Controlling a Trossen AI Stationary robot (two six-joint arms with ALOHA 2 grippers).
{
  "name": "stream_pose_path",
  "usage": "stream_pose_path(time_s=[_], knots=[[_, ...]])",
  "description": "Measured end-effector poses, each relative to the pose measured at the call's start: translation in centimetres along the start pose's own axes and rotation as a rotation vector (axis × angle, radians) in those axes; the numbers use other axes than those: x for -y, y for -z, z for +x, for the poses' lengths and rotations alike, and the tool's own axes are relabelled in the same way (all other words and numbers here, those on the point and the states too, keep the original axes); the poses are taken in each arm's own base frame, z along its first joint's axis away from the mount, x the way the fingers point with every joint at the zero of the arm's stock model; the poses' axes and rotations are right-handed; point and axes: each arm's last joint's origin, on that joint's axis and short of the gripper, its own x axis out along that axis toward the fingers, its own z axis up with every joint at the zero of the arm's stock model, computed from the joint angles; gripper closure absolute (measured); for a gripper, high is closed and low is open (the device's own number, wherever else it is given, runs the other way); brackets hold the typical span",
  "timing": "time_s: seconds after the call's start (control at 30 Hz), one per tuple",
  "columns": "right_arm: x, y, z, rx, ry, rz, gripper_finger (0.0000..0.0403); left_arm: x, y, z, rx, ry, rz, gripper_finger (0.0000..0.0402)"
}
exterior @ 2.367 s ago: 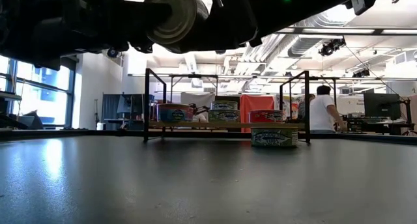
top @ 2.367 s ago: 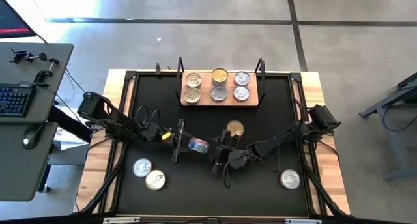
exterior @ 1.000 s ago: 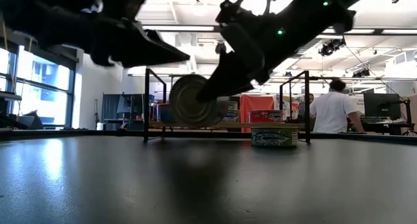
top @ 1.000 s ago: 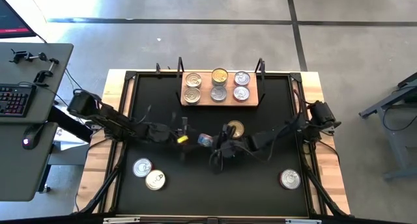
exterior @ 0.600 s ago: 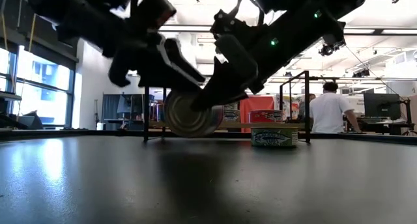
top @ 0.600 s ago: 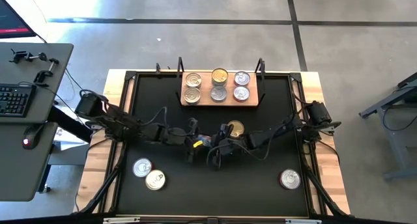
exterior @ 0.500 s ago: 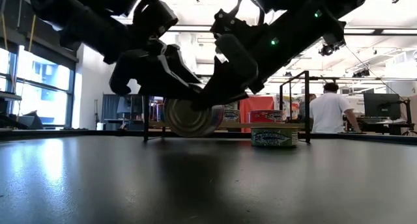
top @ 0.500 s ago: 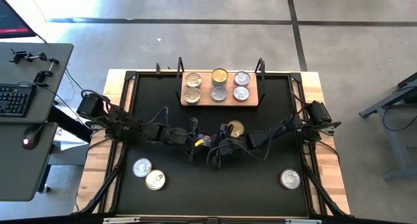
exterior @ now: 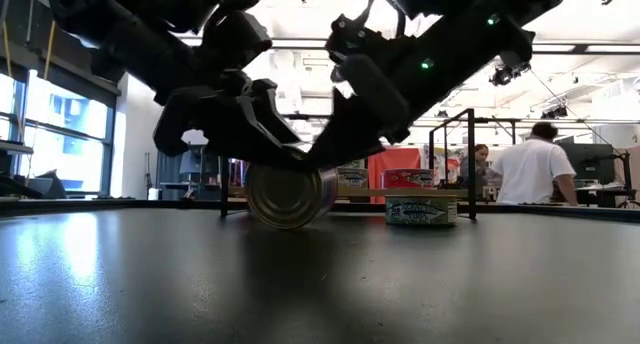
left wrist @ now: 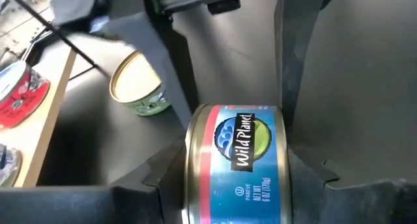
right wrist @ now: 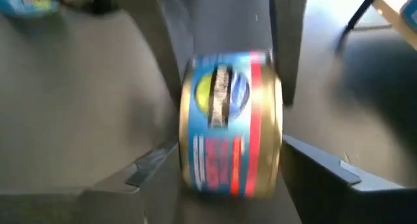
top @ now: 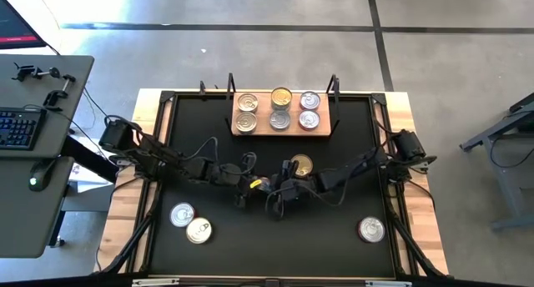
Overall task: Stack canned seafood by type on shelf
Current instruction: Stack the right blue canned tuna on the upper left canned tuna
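While six tins sit on the shelf (top: 283,127), both grippers meet around one blue-labelled tin (exterior: 287,194) on edge between their fingers; who grips, I can't tell. Four wait.

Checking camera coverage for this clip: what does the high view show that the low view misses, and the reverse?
Only the high view: six tins' lids in two rows on the shelf, two silver-lidded tins at the mat's near left, one tin near right, and a desk with a keyboard.

Only the low view: the tin between the two tools stands on its edge, touching the mat, and people in the room behind.

Both: the left tool and right tool meeting mid-table, and the gold-lidded tin before the shelf.
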Motion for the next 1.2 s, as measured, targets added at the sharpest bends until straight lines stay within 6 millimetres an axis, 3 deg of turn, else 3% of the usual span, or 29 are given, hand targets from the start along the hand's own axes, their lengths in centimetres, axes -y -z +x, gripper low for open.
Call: stream_pose_path(time_s=[0.23, 0.5, 0.8, 0.97, 1.2], knots=[[-1.0, 0.6, -1.0, -0.04, 0.018, -0.039, 0.0159, 0.9, -0.2, -0.3, -0.011, -0.081, 0.001, 0.0229], [-2.8, 2.2, -2.5, 0.043, 0.251, -0.172, 0.0158, 0.5, -1.7, -1.8, 0.032, -0.255, -0.078, 0.0229], [-2.1, 4.5, -2.8, 0.246, 0.213, -0.048, 0.0158, -0.7, 0.3, -4.4, 0.387, -0.105, -0.183, 0.0229], [-1.4, 3.5, -3.3, 0.439, 0.114, -0.009, 0.0158, -0.8, 1.0, -5.0, 0.441, -0.125, -0.207, 0.0229], [-1.3, 1.4, -3.0, 0.492, 0.083, -0.054, 0.0158, -0.9, 0.7, -5.0, 0.463, -0.118, -0.232, 0.0228]])
